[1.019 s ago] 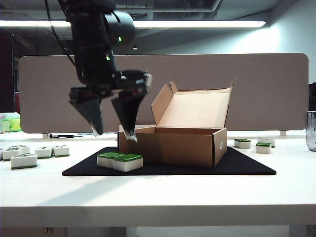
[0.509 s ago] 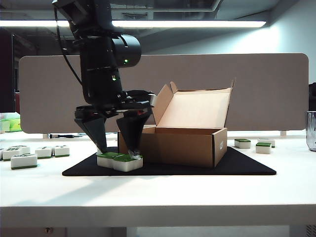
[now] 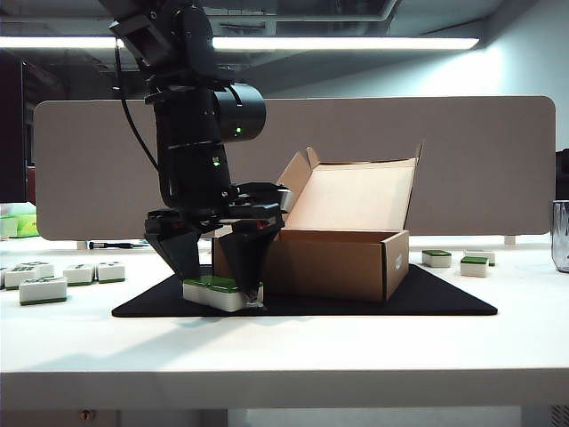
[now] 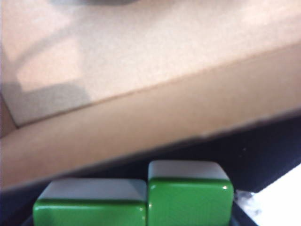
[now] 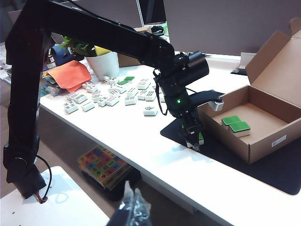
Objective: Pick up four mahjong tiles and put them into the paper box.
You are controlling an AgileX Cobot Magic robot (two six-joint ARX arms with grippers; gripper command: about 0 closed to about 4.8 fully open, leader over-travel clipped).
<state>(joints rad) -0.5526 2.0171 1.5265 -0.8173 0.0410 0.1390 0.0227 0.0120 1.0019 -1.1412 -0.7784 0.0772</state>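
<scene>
The mahjong tiles (image 3: 218,291) on the mat were glossy white with green tops; two more green-topped ones (image 5: 236,125) lay in the paper box (image 3: 333,258), which was brown cardboard with a paler inner lid. The mat (image 3: 427,298) was black, the table (image 3: 284,342) white. The left gripper (image 3: 224,289) and its arm were black, with small green lights on the arm. Loose tiles (image 5: 106,96) beyond showed white faces with dark markings, a few green. The right gripper (image 5: 130,207) looked dark, though blurred. An orange cloth (image 5: 70,74) lay near a white pot (image 5: 104,63).
</scene>
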